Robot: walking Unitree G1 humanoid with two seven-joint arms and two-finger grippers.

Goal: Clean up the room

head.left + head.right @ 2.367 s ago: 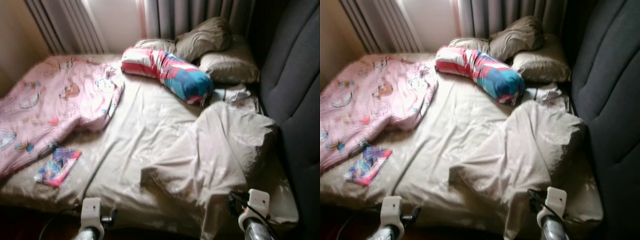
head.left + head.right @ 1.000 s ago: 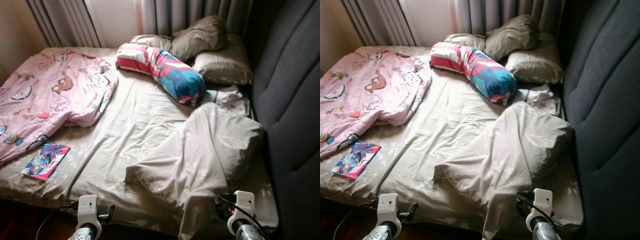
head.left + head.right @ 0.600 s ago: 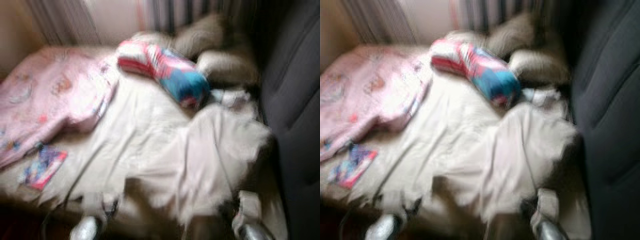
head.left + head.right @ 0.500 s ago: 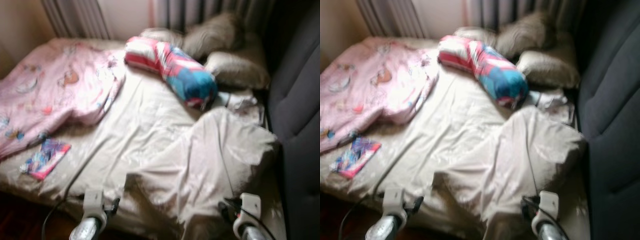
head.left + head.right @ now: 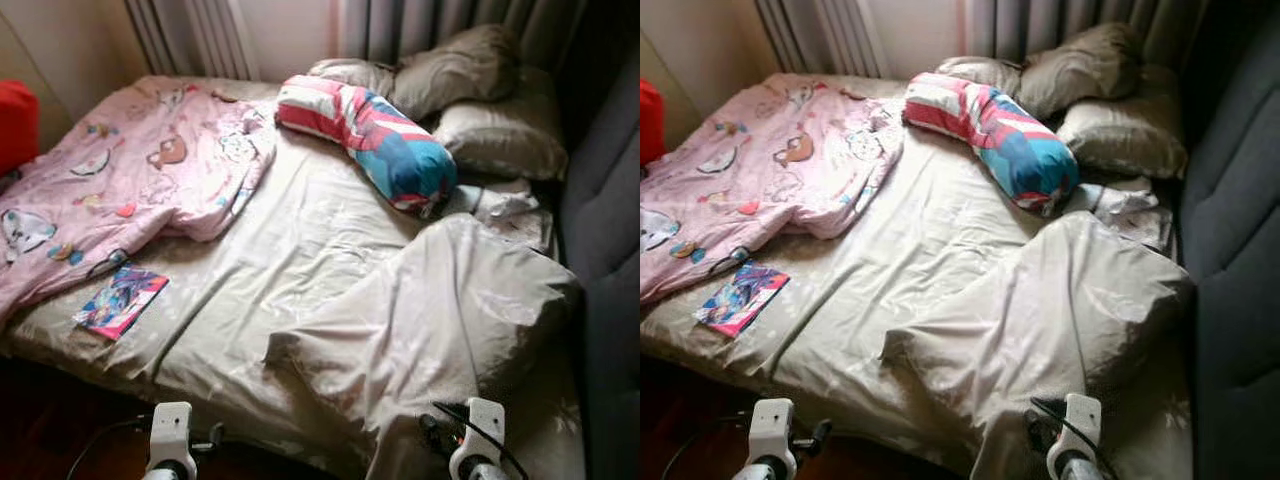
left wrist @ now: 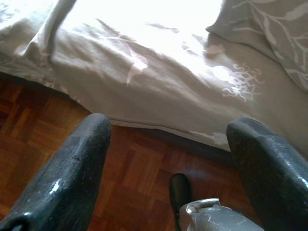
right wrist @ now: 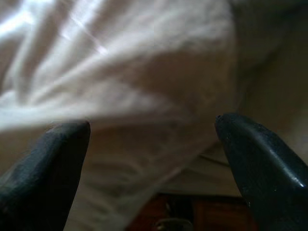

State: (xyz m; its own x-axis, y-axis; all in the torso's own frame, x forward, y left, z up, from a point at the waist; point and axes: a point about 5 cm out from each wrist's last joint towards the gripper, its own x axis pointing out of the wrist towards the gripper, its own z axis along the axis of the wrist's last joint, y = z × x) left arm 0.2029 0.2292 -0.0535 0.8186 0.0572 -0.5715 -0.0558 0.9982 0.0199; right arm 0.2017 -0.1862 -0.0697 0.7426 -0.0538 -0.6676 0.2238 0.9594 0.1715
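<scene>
A beige-sheeted bed (image 5: 300, 250) lies before me. On it a pink cartoon-print blanket (image 5: 120, 190) is spread at the left, with a colourful book (image 5: 120, 302) near its front edge. A striped red, white and blue bolster (image 5: 370, 140) lies by the beige pillows (image 5: 470, 70). A crumpled beige duvet (image 5: 450, 320) is heaped at the front right. My left gripper (image 6: 169, 123) hangs open over the parquet floor (image 6: 48, 125) by the bed's edge. Close to the hanging duvet (image 7: 144, 72), my right gripper (image 7: 151, 124) is open too.
A dark padded headboard (image 5: 610, 200) runs along the right side. Grey curtains (image 5: 400, 25) hang behind the bed. A red thing (image 5: 15, 125) stands at the far left. A crumpled white cloth (image 5: 505, 205) lies beside the bolster.
The camera has swung left, so the bed sits further right in the picture and the red thing has come into view. Both arms stay low at the bed's front edge.
</scene>
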